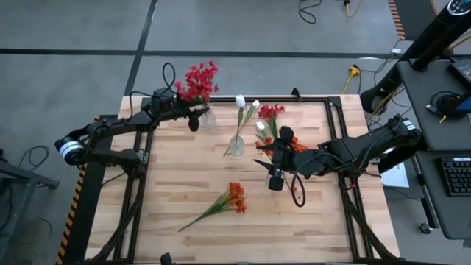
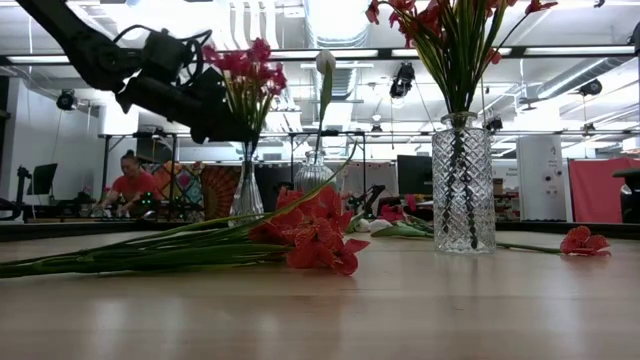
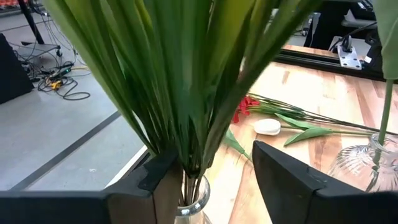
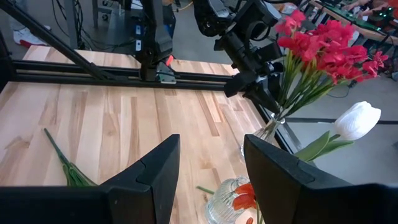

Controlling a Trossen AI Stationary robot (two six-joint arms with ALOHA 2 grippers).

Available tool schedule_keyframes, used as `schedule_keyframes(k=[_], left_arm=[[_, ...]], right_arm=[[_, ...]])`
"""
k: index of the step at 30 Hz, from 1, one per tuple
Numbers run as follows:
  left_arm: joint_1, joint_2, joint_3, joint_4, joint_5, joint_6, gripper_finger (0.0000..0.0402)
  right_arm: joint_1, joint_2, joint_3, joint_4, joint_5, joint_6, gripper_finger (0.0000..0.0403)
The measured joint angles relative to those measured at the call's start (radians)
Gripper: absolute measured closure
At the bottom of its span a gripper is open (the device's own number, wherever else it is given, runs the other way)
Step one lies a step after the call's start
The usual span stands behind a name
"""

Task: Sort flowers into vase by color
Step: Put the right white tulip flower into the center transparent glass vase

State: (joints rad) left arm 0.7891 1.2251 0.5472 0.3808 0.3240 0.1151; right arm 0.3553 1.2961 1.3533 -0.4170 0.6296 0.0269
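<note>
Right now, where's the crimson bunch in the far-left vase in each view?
High view: far-left table corner, crimson bunch above the table edge.
Low view: upper left of centre, beside the dark arm.
Left wrist view: only its green stalks, filling the picture; blooms out of frame.
Right wrist view: upper right.
Shared landmark: the left gripper, fingers either side of the stalks in every view.

A robotics lab in an open industrial hall is shown: a wooden table (image 1: 184,184) framed by black rails is set on a grey concrete floor (image 1: 221,29), cables (image 1: 309,11) are strewn about, and ceiling ducts (image 2: 340,20), monitors (image 2: 415,172) and a seated person (image 2: 130,180) are seen behind
</note>
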Motion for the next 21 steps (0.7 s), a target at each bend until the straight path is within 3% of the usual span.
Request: schedule_keyframes(k=[11,21], left_arm=[[0.000,-0.006,0.000,-0.009,0.000,0.003,0.0158],[0.000,-0.017,0.000,-0.025,0.000,-0.027,0.0150]], right_arm=[[0.000,0.000,0.000,0.000,0.000,0.000,0.0232],[0.000,0.000,0.000,0.000,0.000,0.000,0.0232]])
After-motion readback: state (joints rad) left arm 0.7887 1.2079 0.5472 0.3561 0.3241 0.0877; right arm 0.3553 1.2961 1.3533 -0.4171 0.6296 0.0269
